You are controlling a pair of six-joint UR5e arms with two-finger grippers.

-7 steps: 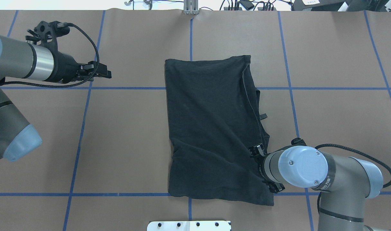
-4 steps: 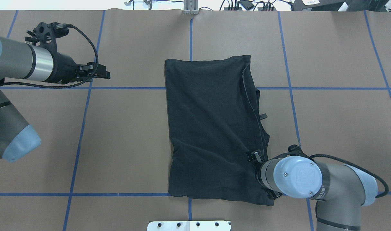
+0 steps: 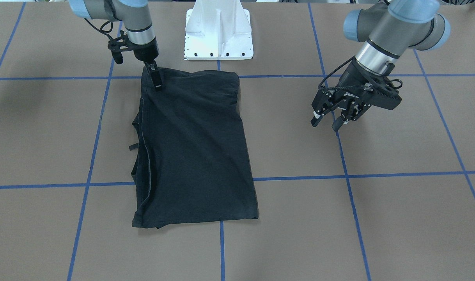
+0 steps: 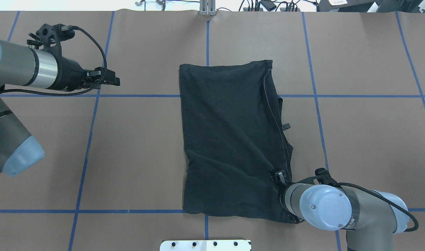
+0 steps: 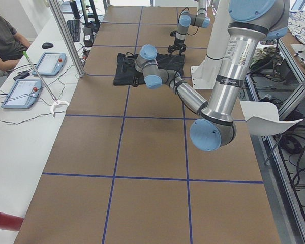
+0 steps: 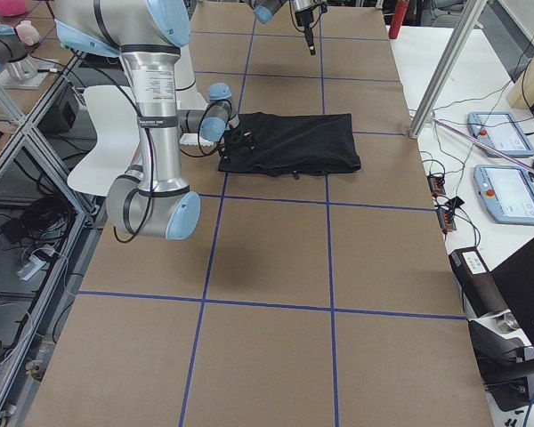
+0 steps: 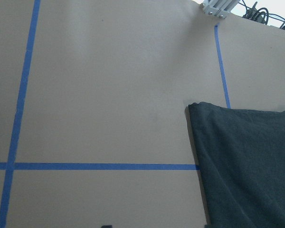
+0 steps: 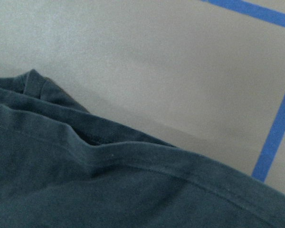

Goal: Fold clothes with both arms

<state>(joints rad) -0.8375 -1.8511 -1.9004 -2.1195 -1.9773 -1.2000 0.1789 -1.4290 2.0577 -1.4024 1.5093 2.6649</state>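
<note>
The black T-shirt [image 4: 230,139] lies folded lengthwise in the middle of the table, and its logo print is hidden. It also shows in the front view [image 3: 190,148], the left wrist view [image 7: 247,161] and, close up with its hem, the right wrist view [image 8: 85,190]. My right gripper [image 4: 277,174] is low at the shirt's near right corner. In the front view [image 3: 156,82] its fingers are open at the fabric, and wrinkles run out from it. My left gripper [image 3: 326,123] is open and empty. It hovers over bare table far left of the shirt, as the overhead view [image 4: 114,81] shows.
The white base stand [image 3: 218,35] sits at the robot's edge just behind the shirt. Blue tape lines [image 4: 90,139] grid the brown table. A metal bracket [image 4: 207,12] stands at the far edge. An operator [image 5: 2,38] and tablets [image 5: 48,63] are beside the table.
My right arm has swung toward the robot's edge, and its gripper has shifted a little nearer along the shirt's right side. The left arm has barely moved. The shirt's outline is the same.
</note>
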